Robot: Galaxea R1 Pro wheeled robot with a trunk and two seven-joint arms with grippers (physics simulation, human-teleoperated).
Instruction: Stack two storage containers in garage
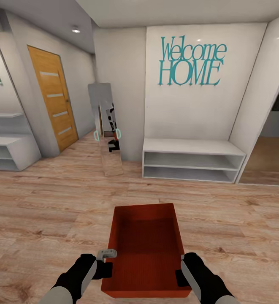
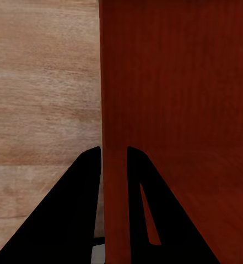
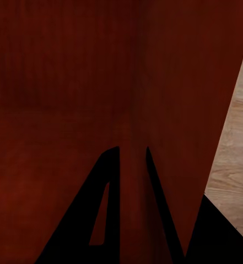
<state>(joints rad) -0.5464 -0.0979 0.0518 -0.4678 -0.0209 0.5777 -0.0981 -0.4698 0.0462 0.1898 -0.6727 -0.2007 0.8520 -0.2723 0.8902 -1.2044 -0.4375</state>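
Red bin (image 1: 145,249) carried level: left end effector (image 1: 106,270) and right end effector (image 1: 182,274) pinching opposite walls, facing shelf (image 1: 193,160).

Red-orange storage container (image 1: 145,249) — open-topped, level, held above wood-plank flooring (image 1: 38,211).

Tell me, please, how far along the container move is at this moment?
Done: one storage container is picked up. In hand: the left tool and right tool each clamp a side wall while crossing wood-plank floor. Left: reaching the garage, setting it down, bringing and stacking the second.
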